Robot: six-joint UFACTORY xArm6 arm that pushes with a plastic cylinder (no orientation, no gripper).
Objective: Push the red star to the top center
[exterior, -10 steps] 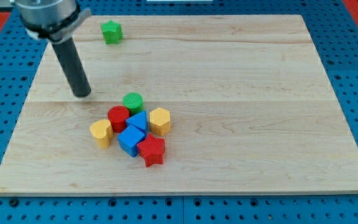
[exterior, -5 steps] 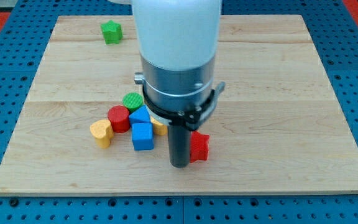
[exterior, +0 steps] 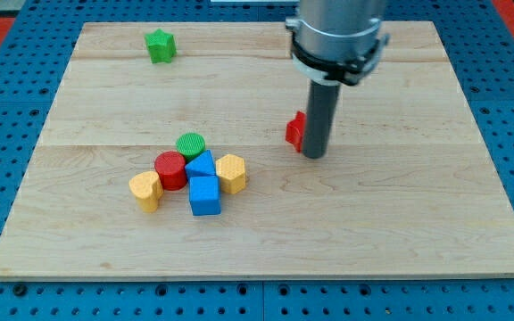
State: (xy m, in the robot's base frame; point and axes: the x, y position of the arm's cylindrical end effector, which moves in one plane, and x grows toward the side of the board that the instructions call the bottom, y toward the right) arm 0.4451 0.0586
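Observation:
The red star lies on the wooden board a little right of centre, mostly hidden behind my rod. My tip rests on the board against the star's right side, just below it. Only the star's left part shows.
A green star sits near the top left. A cluster lies at lower left of centre: a green cylinder, a red cylinder, a yellow heart-like block, a blue triangle block, a blue cube and a yellow hexagon.
The red star has moved from the cluster's lower right out to the right and then up toward the board's middle. My tip moved from the upper left, down past the cluster, then up with the star.

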